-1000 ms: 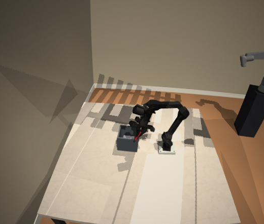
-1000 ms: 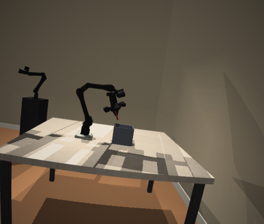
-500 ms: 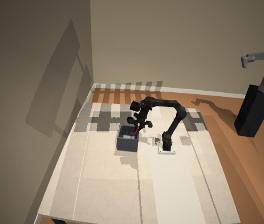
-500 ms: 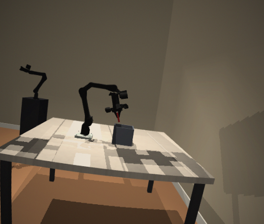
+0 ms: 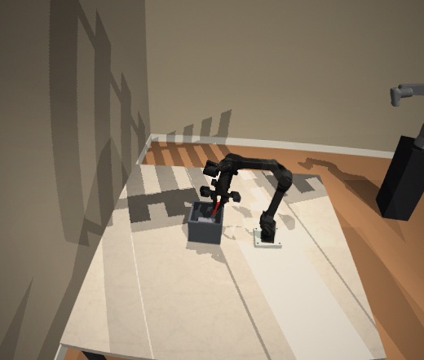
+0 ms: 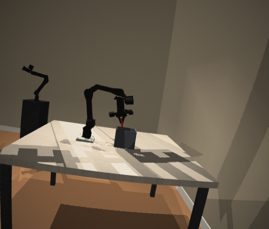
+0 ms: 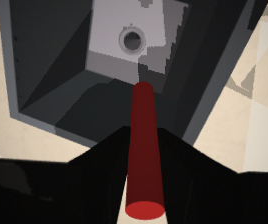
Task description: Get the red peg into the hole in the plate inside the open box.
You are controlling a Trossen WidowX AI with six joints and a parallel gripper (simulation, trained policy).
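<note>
The end effector (image 5: 217,204) (image 6: 121,121) (image 7: 142,135) grips the red peg (image 5: 216,208) (image 6: 122,123) (image 7: 144,145) between its fingers.

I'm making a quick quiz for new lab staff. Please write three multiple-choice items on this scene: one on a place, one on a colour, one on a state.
1. Where does the open box stand?
A) on the floor
B) on the black pedestal
C) on the table

2. What colour is the peg?
A) green
B) red
C) yellow

3. How is the gripper?
A) shut on the peg
B) open wide
C) shut on the box's rim

Key:
1 C: the box rests on the table.
2 B: the peg shows red in every view.
3 A: the gripper has its fingers against both sides of the peg.
</note>
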